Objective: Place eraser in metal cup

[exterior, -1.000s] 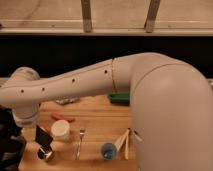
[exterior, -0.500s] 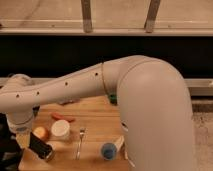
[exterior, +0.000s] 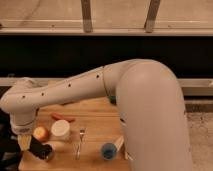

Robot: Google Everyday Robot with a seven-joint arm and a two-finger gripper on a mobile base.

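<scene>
**Gripper lowered over the table's near-left corner, eraser in its grasp**

Shifted since half a second ago: arm swung further across the view, wrist carried down and left, dark block brought lower toward the table edge. At far left, gripper (exterior: 31, 145) hanging beneath the white wrist, well above the wooden table (exterior: 97, 117); closed around the eraser (exterior: 39, 148), seen as a black oblong block, long axis apparently near level and pointing rightward. Immediately right of and below that block, a small shiny form reading as the metal cup (exterior: 49, 154), touching or nearly touching the eraser; exact overlap not resolvable. Governing relation for the coming move, as a judgement: cup lying just right of and beneath the held block, so a tilt toward upright and a slight rightward shift probably needed before release. Further right along the table: orange round object (exterior: 40, 133), white tub (exterior: 60, 129), red object (exterior: 62, 117) behind it, fork (exterior: 80, 142), blue cup (exterior: 108, 150).
</scene>
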